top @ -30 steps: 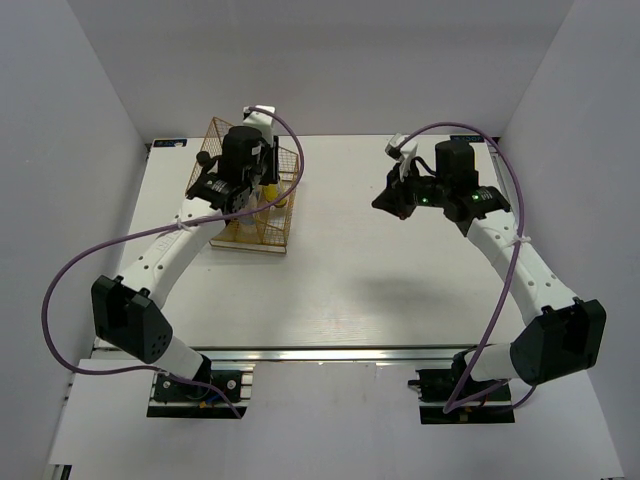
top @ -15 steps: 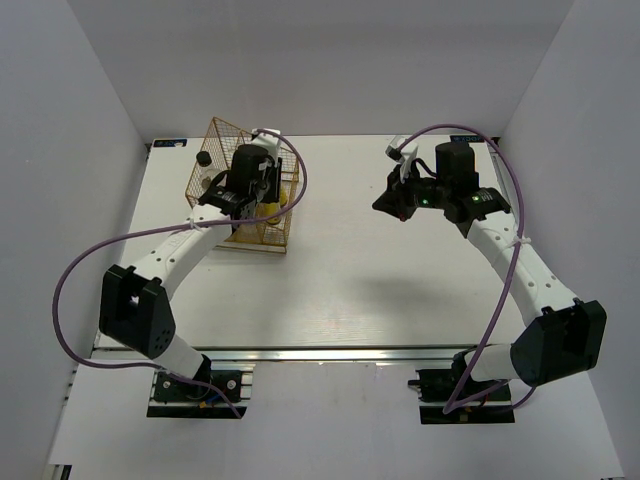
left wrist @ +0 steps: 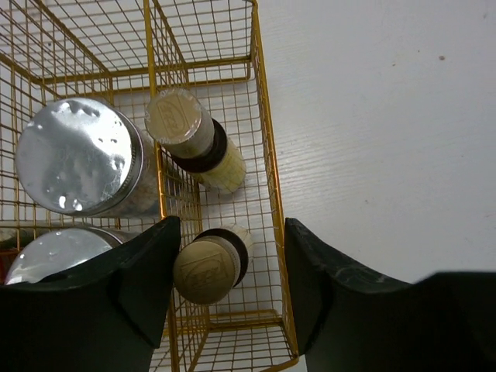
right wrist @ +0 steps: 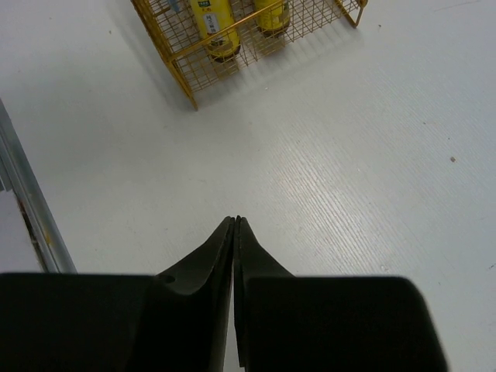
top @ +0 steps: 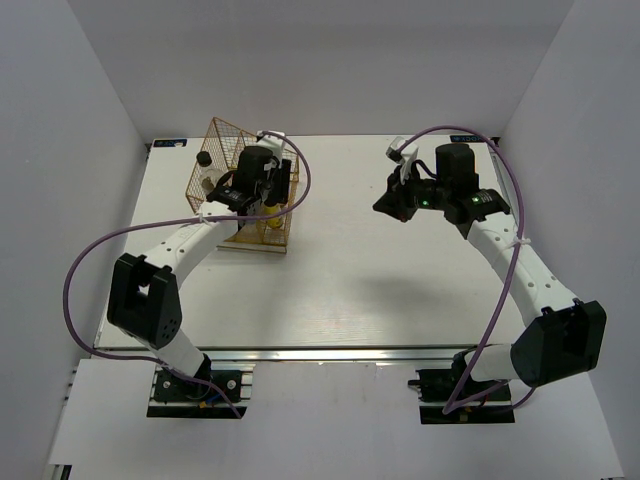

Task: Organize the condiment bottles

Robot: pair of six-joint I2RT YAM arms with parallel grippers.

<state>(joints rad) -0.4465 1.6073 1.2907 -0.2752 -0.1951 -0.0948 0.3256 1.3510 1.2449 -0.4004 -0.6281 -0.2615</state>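
Snag risk: our left gripper (left wrist: 229, 232), jaws parted loosely around the 6 o'clock yellow bottle (left wrist: 205, 271), gripping nothing, could clip it rising; right gripper (right wrist: 234, 225) pinched closed, empty.

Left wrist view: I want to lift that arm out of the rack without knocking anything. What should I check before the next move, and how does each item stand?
1. Jaws of the left tool open: ok.
2. The nearer yellow bottle clear of both fingers: cannot tell; a gap shows on one side only.
3. That bottle and the farther yellow bottle inside the gold rack: ok.
4. The silver-lidded jars in the rack's other compartment: ok.
5. The right tool shut, empty, away from the rack: ok.
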